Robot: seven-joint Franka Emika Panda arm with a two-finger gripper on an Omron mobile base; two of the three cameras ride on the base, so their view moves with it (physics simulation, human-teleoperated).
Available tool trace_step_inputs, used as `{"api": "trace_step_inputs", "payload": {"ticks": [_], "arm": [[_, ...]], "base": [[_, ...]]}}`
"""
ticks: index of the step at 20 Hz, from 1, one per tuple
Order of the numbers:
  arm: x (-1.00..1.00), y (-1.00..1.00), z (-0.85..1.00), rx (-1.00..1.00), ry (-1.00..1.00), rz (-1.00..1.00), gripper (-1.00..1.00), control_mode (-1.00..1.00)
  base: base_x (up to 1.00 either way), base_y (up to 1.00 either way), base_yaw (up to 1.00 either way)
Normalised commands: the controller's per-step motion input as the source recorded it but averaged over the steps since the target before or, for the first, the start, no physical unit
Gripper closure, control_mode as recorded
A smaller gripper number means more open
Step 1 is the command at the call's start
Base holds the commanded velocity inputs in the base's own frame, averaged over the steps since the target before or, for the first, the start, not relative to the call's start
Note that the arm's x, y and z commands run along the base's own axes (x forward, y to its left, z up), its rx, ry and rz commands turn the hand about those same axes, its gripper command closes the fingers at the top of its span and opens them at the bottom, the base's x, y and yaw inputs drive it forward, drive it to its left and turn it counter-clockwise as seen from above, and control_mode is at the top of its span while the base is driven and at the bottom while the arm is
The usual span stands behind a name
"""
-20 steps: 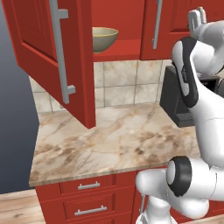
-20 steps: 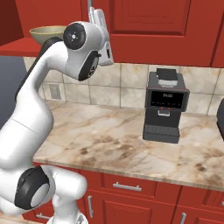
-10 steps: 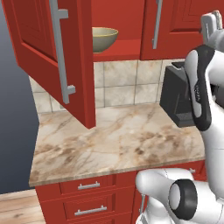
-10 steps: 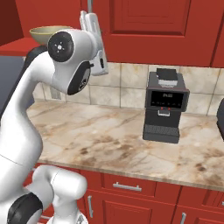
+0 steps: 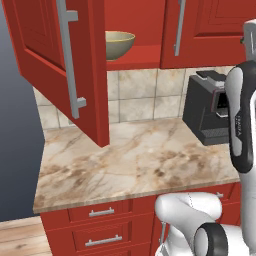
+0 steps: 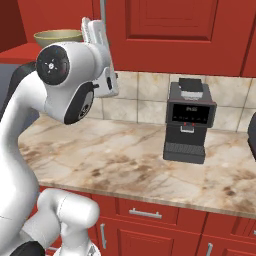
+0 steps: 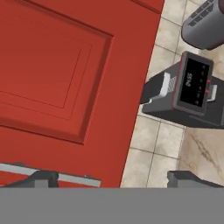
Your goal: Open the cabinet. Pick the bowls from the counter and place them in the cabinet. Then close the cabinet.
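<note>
The cabinet (image 5: 85,55) has its left door swung out over the counter (image 5: 135,160); one olive bowl (image 5: 117,44) sits inside on the shelf. The gripper (image 7: 111,177) is spread wide, holding nothing, facing the closed right door (image 7: 65,78) beside a coffee machine (image 6: 187,120).

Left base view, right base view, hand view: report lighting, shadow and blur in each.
Left base view: even light, no clear shadow under the open cabinet door. Right base view: sharp, no visible shadow beside the coffee machine. Hand view: sharp, flat light, tilted, no glare.

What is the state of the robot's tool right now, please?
Tool: open, holding nothing, facing a closed red cabinet door.
</note>
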Motion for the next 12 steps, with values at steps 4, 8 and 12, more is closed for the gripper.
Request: {"api": "trace_step_inputs", "payload": {"ticks": [4,8,12], "arm": [[-0.42,0.00,-0.30,0.00,0.02,0.00,-1.00,-1.00],[-0.32,0.00,-0.39,0.00,0.00,0.00,-1.00,-1.00],[-0.33,0.00,-0.39,0.00,0.00,0.00,-1.00,-1.00]], "base": [[0.00,0.00,0.00],[0.00,0.00,0.00],[0.00,0.00,0.00]]}}
